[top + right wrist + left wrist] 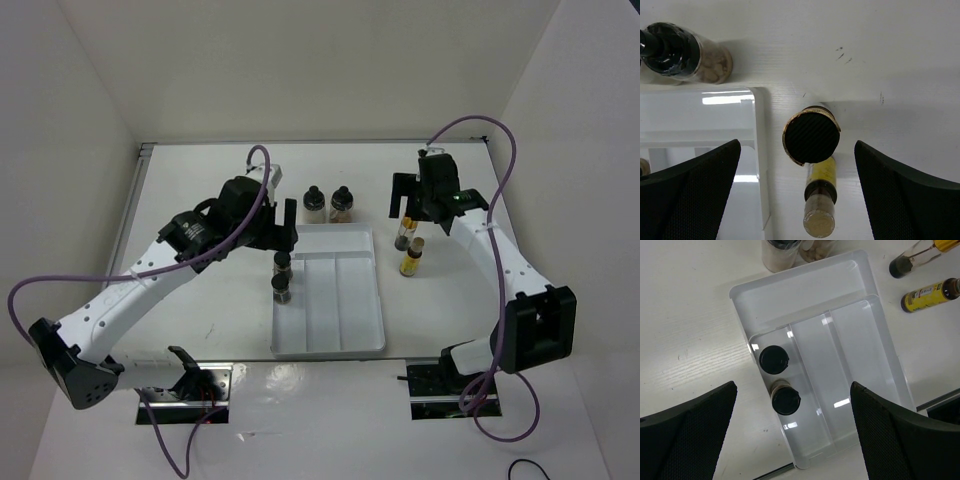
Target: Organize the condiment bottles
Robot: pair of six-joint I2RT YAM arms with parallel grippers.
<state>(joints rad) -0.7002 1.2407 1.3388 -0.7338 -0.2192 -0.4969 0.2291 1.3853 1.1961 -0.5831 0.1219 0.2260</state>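
Two short dark black-capped jars stand in the left compartment of the white divided tray; they also show in the left wrist view. My left gripper hangs open and empty above them. Two clear jars, white and pinkish-brown, stand behind the tray. The gold-capped clear bottle and the cork-topped yellow one stand right of the tray. My right gripper is open above them, touching neither.
The tray's middle and right compartments hold nothing. The tray's right rim lies close to the left of the clear and yellow bottles. White walls close in the table on the left, back and right. A purple cable loops over each arm.
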